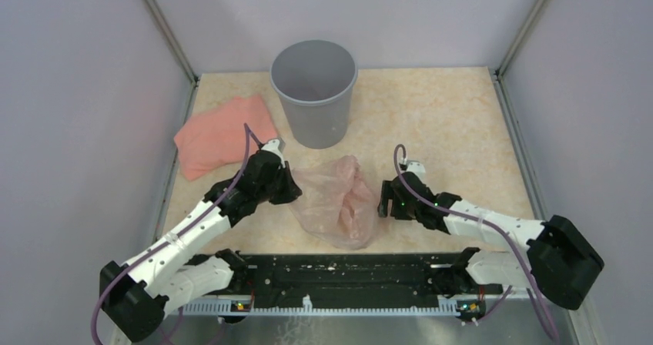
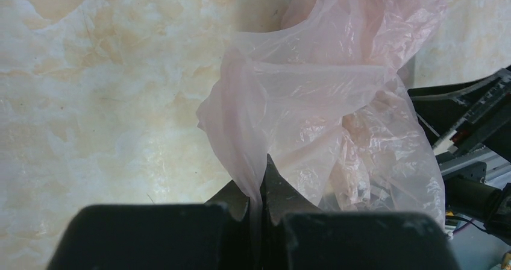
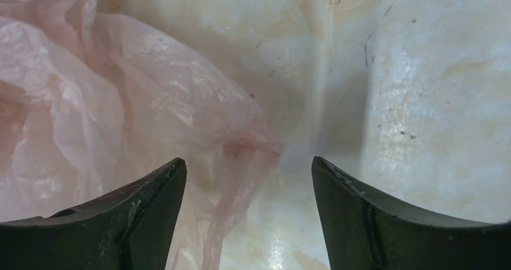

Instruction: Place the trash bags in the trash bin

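Film of the trash bags lies crumpled on the table, between the two arms and near the trash bin, on its arm side. One fold is pinched tight in the left gripper. The right gripper stands spread, nothing grasped, a bag corner lying between its jaws, seemingly touched by neither. A deeper bite on that corner is advised before closing; thin film is judged likely to slip from a shallow pinch.

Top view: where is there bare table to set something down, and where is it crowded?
Bare: the right side of the table, from the trash bin to the right wall. Crowded: the orange cloth fills the left; the trash bag lies mid-table between the left gripper and right gripper.
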`<action>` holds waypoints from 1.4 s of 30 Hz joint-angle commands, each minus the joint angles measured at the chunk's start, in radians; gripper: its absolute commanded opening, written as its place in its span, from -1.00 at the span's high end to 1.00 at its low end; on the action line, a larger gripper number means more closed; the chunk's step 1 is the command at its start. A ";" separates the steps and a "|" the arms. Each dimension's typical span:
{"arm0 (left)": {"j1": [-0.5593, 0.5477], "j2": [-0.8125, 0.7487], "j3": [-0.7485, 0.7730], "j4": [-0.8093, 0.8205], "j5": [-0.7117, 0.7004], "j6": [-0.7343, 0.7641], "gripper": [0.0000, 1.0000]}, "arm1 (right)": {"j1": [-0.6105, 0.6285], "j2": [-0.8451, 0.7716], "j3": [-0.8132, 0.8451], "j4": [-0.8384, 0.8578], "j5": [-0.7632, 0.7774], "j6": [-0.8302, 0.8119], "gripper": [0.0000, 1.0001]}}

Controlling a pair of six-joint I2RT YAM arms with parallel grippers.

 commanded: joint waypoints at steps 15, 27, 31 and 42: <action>0.005 -0.020 0.136 0.090 0.119 0.130 1.00 | -0.028 0.131 0.275 -0.030 0.076 -0.083 1.00; -0.100 0.530 1.394 0.174 0.323 0.329 1.00 | -0.183 0.039 1.762 -0.566 0.093 -0.397 1.00; -0.132 0.463 1.016 0.279 0.244 0.356 1.00 | -0.183 -0.101 1.224 -0.510 0.071 -0.318 1.00; -0.284 0.224 0.286 0.282 0.170 0.218 1.00 | -0.167 -0.545 0.366 -0.499 -0.043 0.059 1.00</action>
